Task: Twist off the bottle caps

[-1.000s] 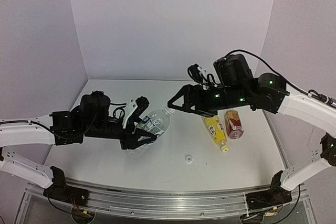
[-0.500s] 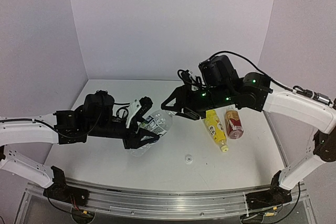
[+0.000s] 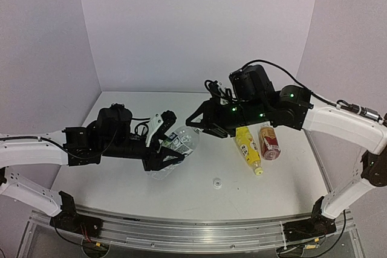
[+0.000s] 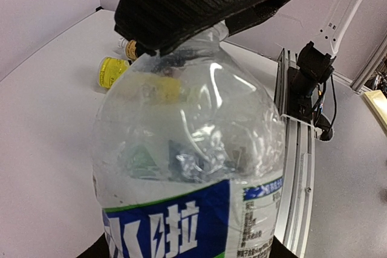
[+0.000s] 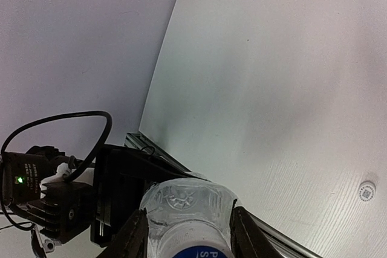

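My left gripper (image 3: 162, 150) is shut on the clear bottle (image 3: 179, 144) with the blue-white label and holds it tilted above the table, neck toward the right arm. In the left wrist view the bottle (image 4: 193, 167) fills the frame. My right gripper (image 3: 195, 120) sits over its neck; its black fingers (image 4: 199, 4) cover the cap. In the right wrist view the fingers (image 5: 134, 237) flank the white cap (image 5: 199, 251) closely on both sides. The slim yellow bottle (image 3: 248, 149) and the short red can (image 3: 269, 142) lie on the table at the right.
A small loose white cap (image 3: 216, 182) lies on the table in front of the yellow bottle and the can and shows at the right edge of the right wrist view. The metal rail (image 3: 193, 231) runs along the near edge. White walls close the back and sides.
My right arm moved left and down onto the clear bottle's neck, and its jaws closed in round the cap. The left arm shifted slightly right, still holding the bottle.
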